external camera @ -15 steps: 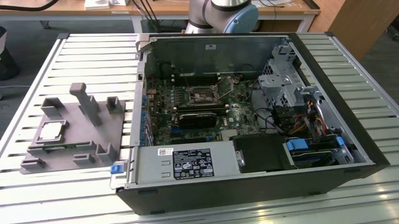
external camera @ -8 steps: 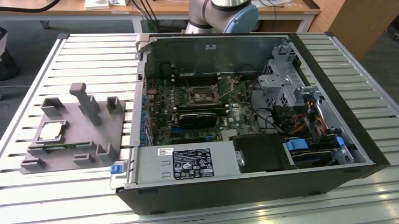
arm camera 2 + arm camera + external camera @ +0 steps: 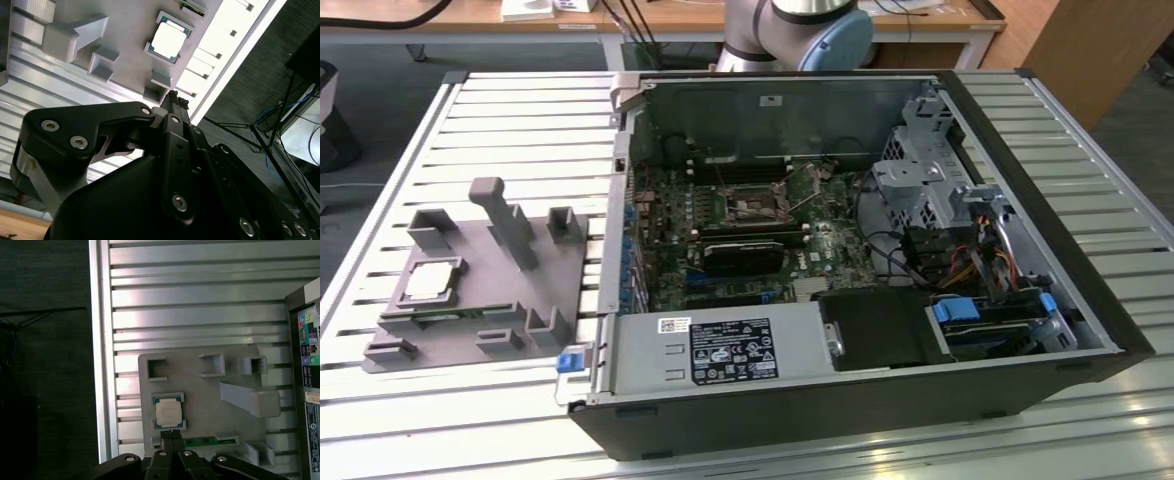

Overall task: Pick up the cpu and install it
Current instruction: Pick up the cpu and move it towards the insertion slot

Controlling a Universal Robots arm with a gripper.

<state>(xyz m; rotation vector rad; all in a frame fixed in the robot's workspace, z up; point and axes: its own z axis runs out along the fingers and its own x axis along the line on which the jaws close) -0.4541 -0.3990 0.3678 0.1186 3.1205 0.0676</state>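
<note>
The cpu (image 3: 430, 282) is a small silvery square chip lying flat in a recess of the grey plastic fixture (image 3: 520, 300) on the slatted table, at the exterior view's left. It also shows in both wrist views, cpu (image 3: 170, 40) and cpu (image 3: 168, 412), well below the gripper. My gripper (image 3: 171, 434) hangs high above the fixture (image 3: 210, 405), its black fingertips (image 3: 175, 97) pressed together with nothing between them. The gripper is shut and apart from the chip.
An open computer case (image 3: 1067, 330) lies at the exterior view's right, its motherboard and bare socket (image 3: 754, 207) facing up. A green memory stick (image 3: 205, 441) sits in the fixture beside the chip. An upright post (image 3: 500, 215) rises from the fixture. The table edge (image 3: 102, 365) borders dark floor.
</note>
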